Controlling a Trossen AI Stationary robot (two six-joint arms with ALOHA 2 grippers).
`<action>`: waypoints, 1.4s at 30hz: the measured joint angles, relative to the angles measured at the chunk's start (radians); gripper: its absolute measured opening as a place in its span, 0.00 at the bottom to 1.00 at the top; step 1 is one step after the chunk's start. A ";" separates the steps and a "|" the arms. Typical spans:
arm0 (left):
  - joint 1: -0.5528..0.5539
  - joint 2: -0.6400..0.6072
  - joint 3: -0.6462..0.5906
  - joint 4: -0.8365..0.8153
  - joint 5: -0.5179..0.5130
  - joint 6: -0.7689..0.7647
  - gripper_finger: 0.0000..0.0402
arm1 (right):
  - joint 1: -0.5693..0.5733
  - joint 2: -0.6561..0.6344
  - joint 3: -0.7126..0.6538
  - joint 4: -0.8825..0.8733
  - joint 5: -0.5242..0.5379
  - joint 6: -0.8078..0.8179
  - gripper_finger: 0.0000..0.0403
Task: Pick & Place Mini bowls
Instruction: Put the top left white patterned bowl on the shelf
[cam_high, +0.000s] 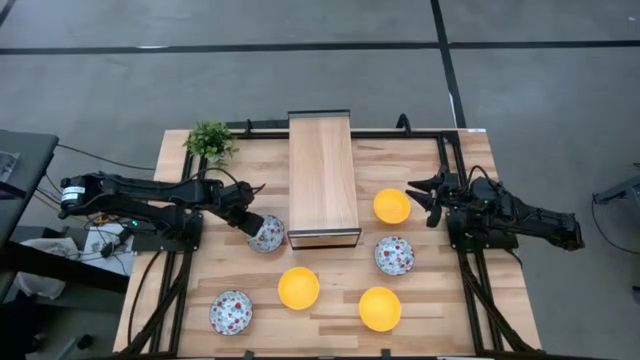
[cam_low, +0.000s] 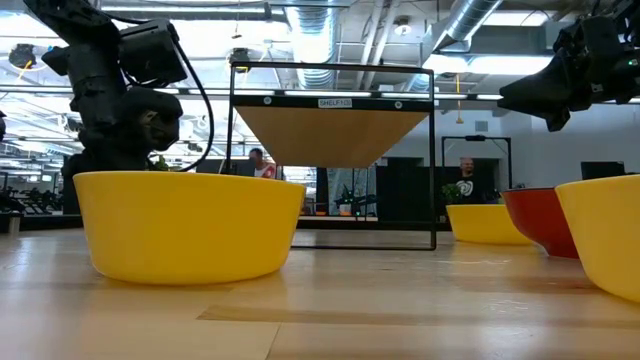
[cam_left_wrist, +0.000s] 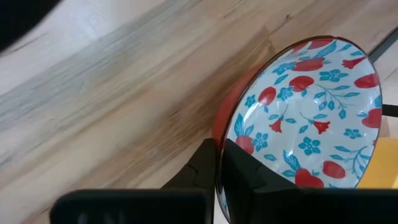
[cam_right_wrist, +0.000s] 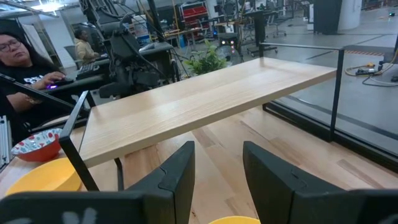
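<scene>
My left gripper (cam_high: 255, 226) is shut on a floral mini bowl (cam_high: 268, 234), white inside with red and blue flowers and red outside, by the near left corner of the wooden shelf (cam_high: 323, 180). My right gripper (cam_high: 425, 196) hangs open just right of a yellow bowl (cam_high: 392, 206), touching nothing. On their bases on the table rest a floral bowl (cam_high: 394, 255), three yellow bowls and a floral bowl (cam_high: 231, 312). In the low view the held bowl is hidden behind a yellow bowl (cam_low: 190, 225). My left gripper (cam_left_wrist: 222, 171) pinches the floral bowl by its rim (cam_left_wrist: 225, 129), one finger (cam_left_wrist: 249, 177) inside the bowl and one (cam_left_wrist: 202, 165) on the red outer wall. The fingers come from the table's left, slanting down. The bowl is tilted, its opening toward the wrist camera; whether it touches the table I cannot tell.
The shelf is a wooden board on a black wire frame (cam_low: 432, 160), raised above the table's middle. A small green potted plant (cam_high: 210, 140) sits at the far left corner. Black rails (cam_high: 445, 150) run along the table's sides. People sit beyond the table (cam_right_wrist: 18, 56).
</scene>
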 joint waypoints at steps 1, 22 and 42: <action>0.000 0.000 0.000 0.000 0.005 0.012 0.02 | 0.000 0.000 0.000 0.000 0.000 0.000 0.31; 0.000 -0.208 0.163 -0.290 0.167 0.196 0.02 | 0.000 0.000 0.000 0.000 0.000 0.000 0.31; 0.000 -0.216 0.466 -0.290 0.084 0.267 0.02 | 0.000 0.000 0.000 0.000 0.000 0.000 0.31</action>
